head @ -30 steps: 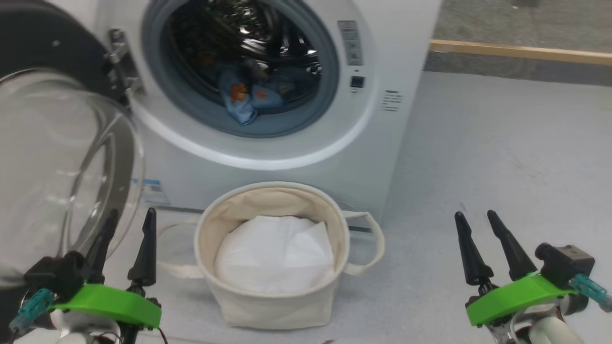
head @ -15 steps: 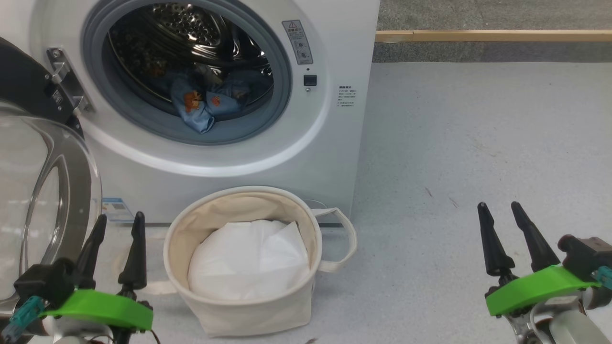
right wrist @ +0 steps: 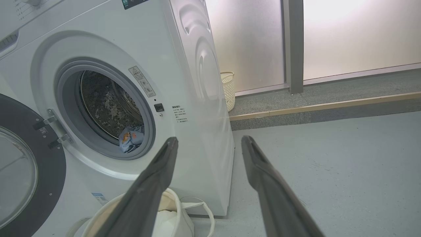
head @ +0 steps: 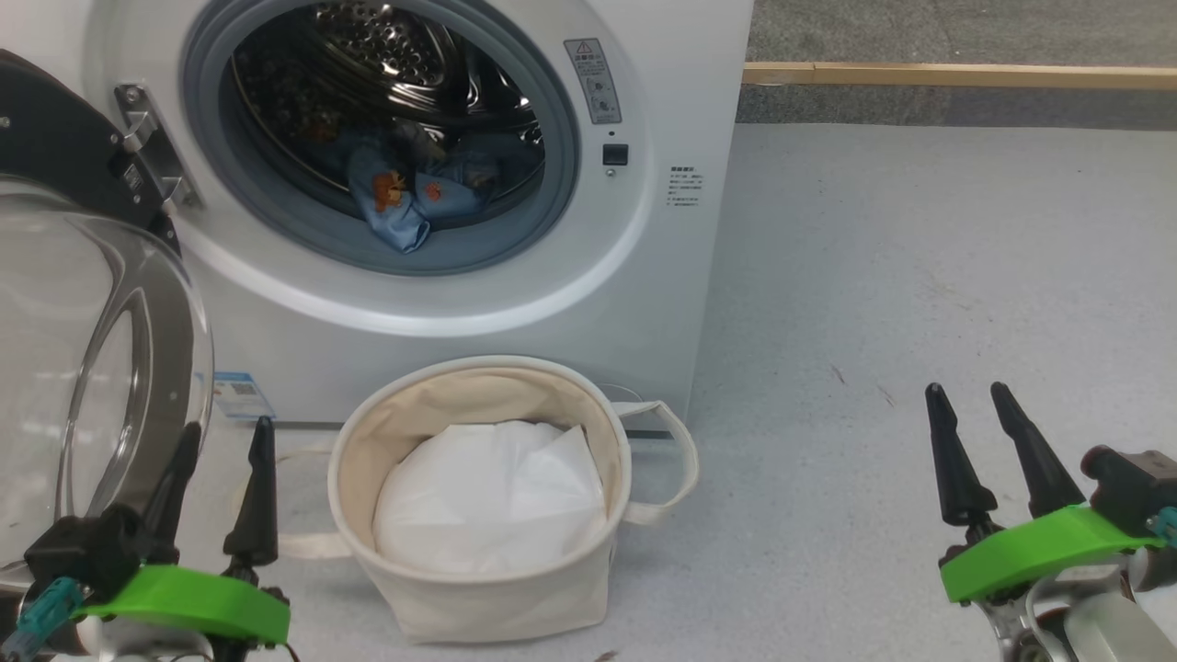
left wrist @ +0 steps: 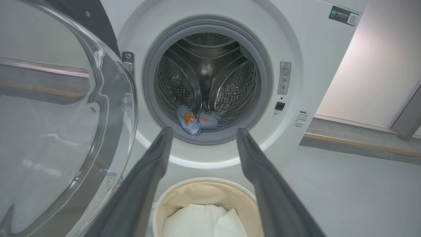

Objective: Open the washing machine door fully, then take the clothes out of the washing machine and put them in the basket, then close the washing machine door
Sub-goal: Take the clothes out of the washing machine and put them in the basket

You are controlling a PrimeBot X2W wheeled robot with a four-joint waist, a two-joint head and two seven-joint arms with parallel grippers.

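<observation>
The white washing machine stands ahead with its door swung out to the left, the glass dome facing me. Light-blue clothes with orange prints lie at the drum's front lip, also seen as clothes and clothes. The cream basket with a white liner sits on the floor below the opening. My left gripper is open beside the basket, close to the door's edge. My right gripper is open over bare floor to the right. Both hold nothing.
Grey floor stretches right of the machine. A wooden strip edges a raised ledge behind. A pale woven bin stands behind the machine by frosted panels.
The head camera has turned, so the whole picture has shifted: the machine now sits further left than a second ago. Both grippers stay open and low.
</observation>
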